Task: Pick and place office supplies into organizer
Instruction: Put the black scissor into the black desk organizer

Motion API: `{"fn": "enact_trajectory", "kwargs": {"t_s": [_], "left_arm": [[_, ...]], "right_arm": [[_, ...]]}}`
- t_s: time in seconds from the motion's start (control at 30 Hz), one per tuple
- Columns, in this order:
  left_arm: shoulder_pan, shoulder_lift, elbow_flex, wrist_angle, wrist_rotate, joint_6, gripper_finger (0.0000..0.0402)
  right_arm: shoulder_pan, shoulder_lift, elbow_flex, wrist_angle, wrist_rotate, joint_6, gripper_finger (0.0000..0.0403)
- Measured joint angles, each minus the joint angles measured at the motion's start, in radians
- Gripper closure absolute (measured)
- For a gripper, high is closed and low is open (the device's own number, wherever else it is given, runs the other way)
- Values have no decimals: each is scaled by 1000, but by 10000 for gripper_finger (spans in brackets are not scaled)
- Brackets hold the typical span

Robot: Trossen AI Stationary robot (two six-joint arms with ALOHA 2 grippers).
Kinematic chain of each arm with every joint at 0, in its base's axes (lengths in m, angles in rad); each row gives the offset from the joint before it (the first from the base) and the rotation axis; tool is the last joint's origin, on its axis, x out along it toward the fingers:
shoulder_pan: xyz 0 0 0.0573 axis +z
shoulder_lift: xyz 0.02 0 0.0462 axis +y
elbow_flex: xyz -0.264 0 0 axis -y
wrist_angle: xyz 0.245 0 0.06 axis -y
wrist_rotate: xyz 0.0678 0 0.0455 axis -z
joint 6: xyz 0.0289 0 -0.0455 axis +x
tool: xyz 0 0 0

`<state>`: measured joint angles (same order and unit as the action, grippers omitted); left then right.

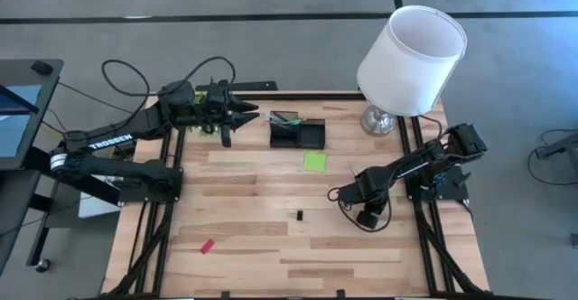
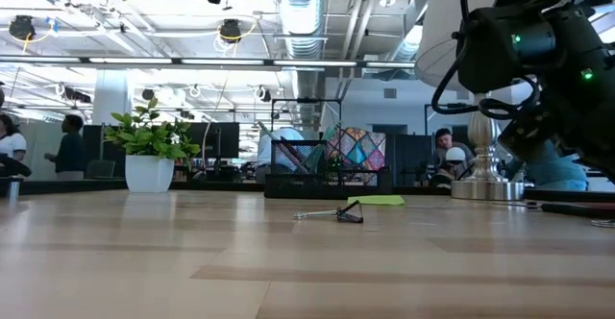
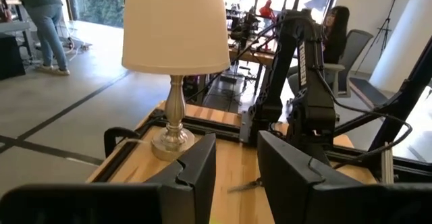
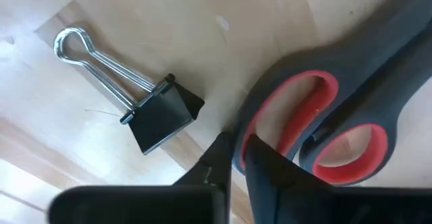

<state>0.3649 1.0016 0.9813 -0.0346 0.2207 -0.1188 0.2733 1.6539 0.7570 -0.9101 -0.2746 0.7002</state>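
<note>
Right pincer (image 4: pixel 233 158) is sitting low on the tabletop (image 1: pixel 253 246) near its right side, fingers pinched nearly together around the edge of one handle loop of the red-handled scissors (image 4: pixel 324 126). Looks clamped on, though I can't say how solid that hold is. A black binder clip (image 4: pixel 152 113) is lying right next to the handles, not touching the fingers as far as I can tell.

Left pincer (image 3: pixel 236 177) is hanging up at the back left, jaws partly apart, nothing between them, basically waiting.

Progress-wise I'm guessing this is about midway. The organizer (image 1: pixel 298 133) is sitting at the back middle of the tabletop, beside the lamp (image 1: pixel 411 60), and it seems to be holding a few pens already, hard to count them. Still out on the wood: the lime-green sticky-note pad (image 1: pixel 314 161) just in front of the organizer, another small black clip (image 1: pixel 299 215) mid-table, and the red eraser (image 1: pixel 207 246) near the front left. Plus the scissors and that binder clip.
</note>
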Motion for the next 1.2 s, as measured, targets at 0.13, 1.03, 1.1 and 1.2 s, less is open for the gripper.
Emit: {"fn": "enact_trajectory", "kwargs": {"t_s": [0.13, 1.03, 1.1, 1.2], "left_arm": [[0, 0, 0, -20, 0, -1, 297], [-13, 0, 0, -124, 0, -61, 297], [-25, 0, 0, -134, 1, -64, 297], [-43, 0, 0, -156, 1, -63, 297]], "right_arm": [[0, 0, -1, 4, -9, 7, 380], [-135, -173, 234, 250, 65, 107, 384], [-151, -173, 235, 344, 33, 105, 384], [-175, -173, 236, 492, -19, 104, 393]]}}
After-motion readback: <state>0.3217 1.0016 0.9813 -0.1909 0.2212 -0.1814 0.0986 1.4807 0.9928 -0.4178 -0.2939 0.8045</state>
